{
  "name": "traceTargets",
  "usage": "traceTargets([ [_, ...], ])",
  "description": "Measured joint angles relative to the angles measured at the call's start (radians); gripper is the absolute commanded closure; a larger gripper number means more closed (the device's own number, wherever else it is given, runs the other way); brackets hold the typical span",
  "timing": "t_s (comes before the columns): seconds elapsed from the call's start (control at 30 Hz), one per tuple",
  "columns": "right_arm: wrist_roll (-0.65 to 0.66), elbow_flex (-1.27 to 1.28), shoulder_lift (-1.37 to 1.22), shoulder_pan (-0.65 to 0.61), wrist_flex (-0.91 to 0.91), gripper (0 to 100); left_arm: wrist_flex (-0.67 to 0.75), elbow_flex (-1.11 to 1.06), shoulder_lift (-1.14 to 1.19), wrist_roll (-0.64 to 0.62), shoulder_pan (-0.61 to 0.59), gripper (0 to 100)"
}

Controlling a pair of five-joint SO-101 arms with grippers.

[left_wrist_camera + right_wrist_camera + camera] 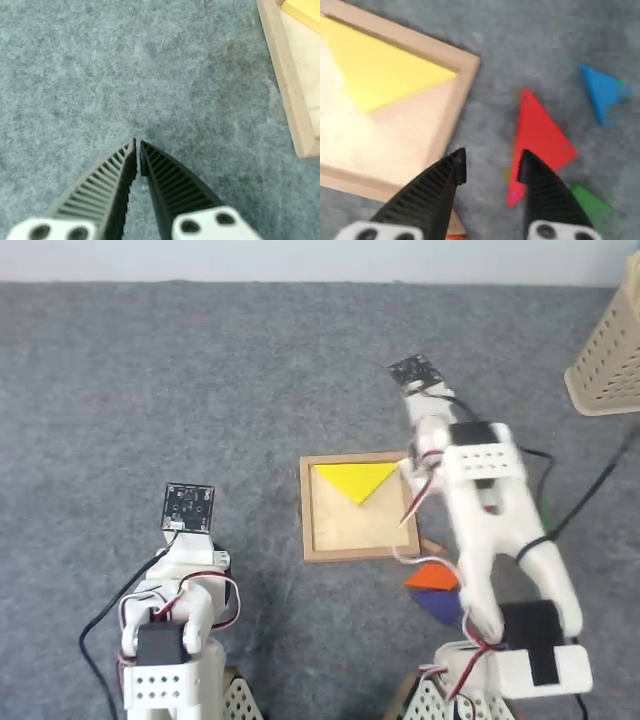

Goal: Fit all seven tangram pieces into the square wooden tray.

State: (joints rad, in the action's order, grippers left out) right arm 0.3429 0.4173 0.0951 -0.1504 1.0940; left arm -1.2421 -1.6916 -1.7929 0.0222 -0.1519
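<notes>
Right pincer (492, 162) is hanging open between tray (465, 65) and red triangle (537, 132); left pincer (137, 147) is sitting closed near tray.

Matt wooden tray (308, 510), rough grey carpet (150, 380)

no readable text, no labels, no numbers, no signs on any surface

Pale tan wooden tray (307, 510), grey carpet (200, 370) — yellow triangle (355, 480), red triangle (537, 132), blue piece (601, 92), green piece (595, 205).
</notes>
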Motion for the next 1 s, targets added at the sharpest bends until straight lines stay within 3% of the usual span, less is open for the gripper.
traceTargets([
  [0.2, 0.068, -0.138, -0.17, 0.149, 0.035, 72.8, 0.0, 0.0, 0.0, 0.0, 0.0, 99],
  [0.47, 0.104, -0.247, -0.431, 0.147, 0.035, 72.8, 0.0, 0.0, 0.0, 0.0, 0.0, 99],
  [0.73, 0.132, -0.292, -0.489, 0.155, 0.035, 73.2, 0.0, 0.0, 0.0, 0.0, 0.0, 99],
  [1.0, 0.141, -0.321, -0.509, 0.157, 0.034, 91.2, 0.0, 0.0, 0.0, 0.0, 0.0, 99],
])
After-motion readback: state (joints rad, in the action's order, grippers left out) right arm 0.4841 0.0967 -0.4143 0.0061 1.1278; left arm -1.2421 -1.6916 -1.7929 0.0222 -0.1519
